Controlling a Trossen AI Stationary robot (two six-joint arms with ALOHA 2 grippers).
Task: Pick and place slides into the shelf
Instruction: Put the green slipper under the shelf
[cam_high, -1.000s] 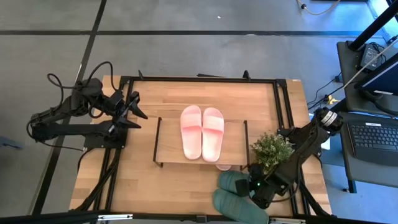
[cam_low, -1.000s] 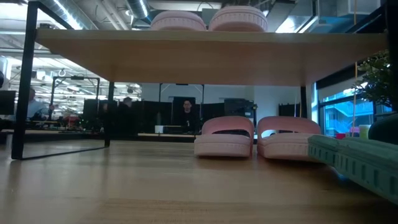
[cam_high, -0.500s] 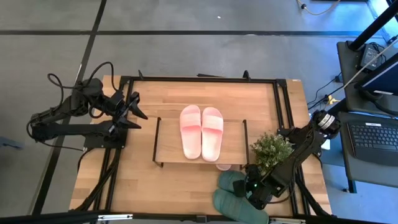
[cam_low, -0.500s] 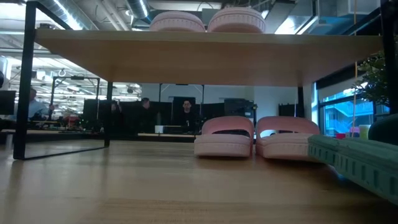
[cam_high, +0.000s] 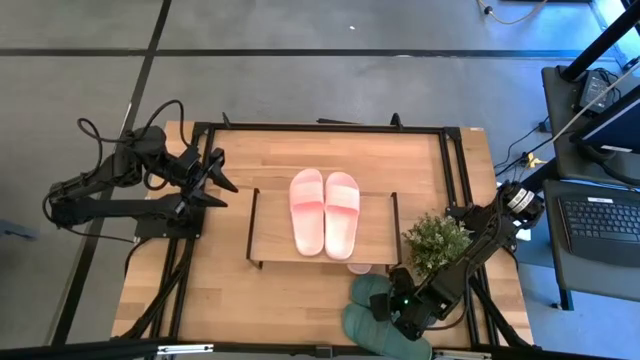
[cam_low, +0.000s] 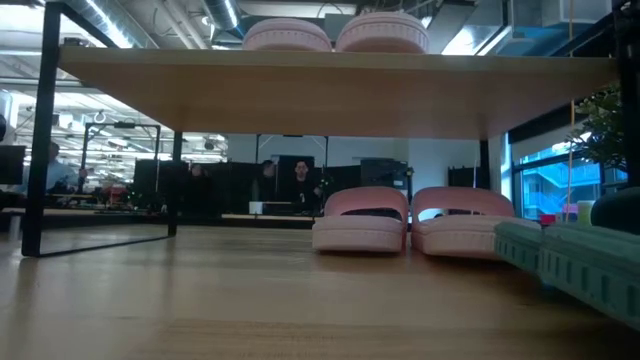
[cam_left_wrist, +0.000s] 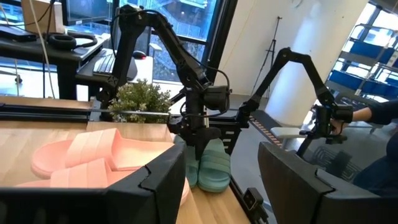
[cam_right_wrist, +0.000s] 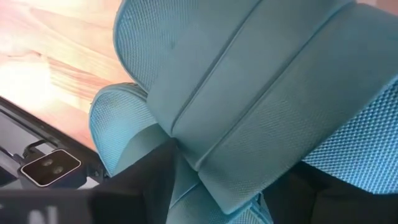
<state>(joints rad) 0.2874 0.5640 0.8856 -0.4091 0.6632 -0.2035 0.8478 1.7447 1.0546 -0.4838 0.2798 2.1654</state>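
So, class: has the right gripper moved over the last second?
Yes. In the high view the right gripper has slid slightly left over the green slides, away from the potted plant.

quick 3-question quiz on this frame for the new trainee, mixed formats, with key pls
1. True or false: a pair of pink slides lies on the top board of the shelf.
2. Which arm is down at the green slides? A) left B) right C) both
3. Fill in: in the low view, a second pink pair stands on the table ______ the shelf board.

Key:
1. True. Both lie side by side on the board in the high view.
2. B. The right gripper is at the green slides by the potted plant, near the table's front edge; the left gripper waits at the table's left side, away from the slides.
3. under.
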